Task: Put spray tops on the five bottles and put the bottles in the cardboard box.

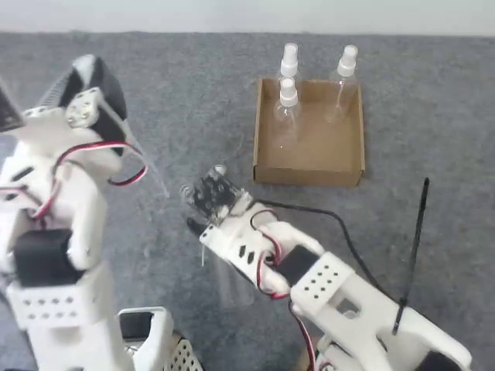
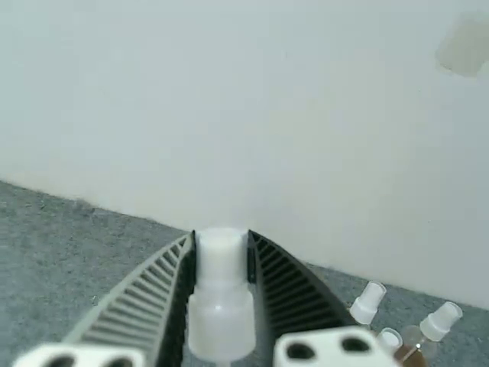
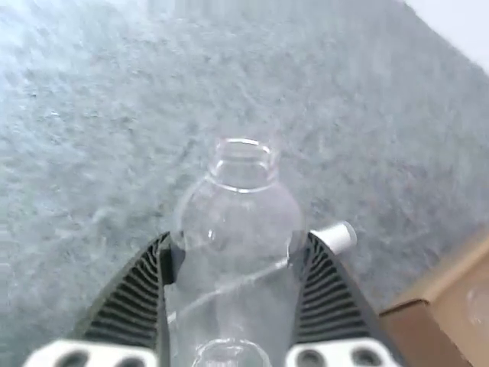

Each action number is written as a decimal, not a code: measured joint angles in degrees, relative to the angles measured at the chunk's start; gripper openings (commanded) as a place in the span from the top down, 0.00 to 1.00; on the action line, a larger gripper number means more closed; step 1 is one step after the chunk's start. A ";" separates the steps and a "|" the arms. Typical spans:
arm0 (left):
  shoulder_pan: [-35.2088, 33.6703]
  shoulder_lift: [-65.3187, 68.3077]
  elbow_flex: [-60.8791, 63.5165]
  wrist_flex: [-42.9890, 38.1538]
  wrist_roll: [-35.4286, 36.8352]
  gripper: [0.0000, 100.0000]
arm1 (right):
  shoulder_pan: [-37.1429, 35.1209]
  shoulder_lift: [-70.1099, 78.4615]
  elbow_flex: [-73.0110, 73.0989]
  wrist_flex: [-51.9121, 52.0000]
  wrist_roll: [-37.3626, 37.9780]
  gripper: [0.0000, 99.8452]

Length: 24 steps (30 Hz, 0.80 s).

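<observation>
At 7 o'clock from the cardboard box (image 1: 309, 166), where three capped bottles (image 1: 288, 104) stand, the right gripper (image 3: 237, 243) clamps an uncapped clear bottle (image 3: 241, 191). The left gripper (image 2: 221, 238) pinches a white spray top (image 2: 221, 306).

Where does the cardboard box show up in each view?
High view: the box sits upper centre-right, with three capped bottles.
Left wrist view: a brown sliver of the box among those bottles, beyond the held spray top.
Right wrist view: one box corner past the held open bottle.
Shared landmark: the grey carpet.
</observation>
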 measured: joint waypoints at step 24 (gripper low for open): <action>5.10 0.09 4.92 -7.65 0.53 0.99 | -0.35 -12.04 7.56 -1.14 0.00 0.99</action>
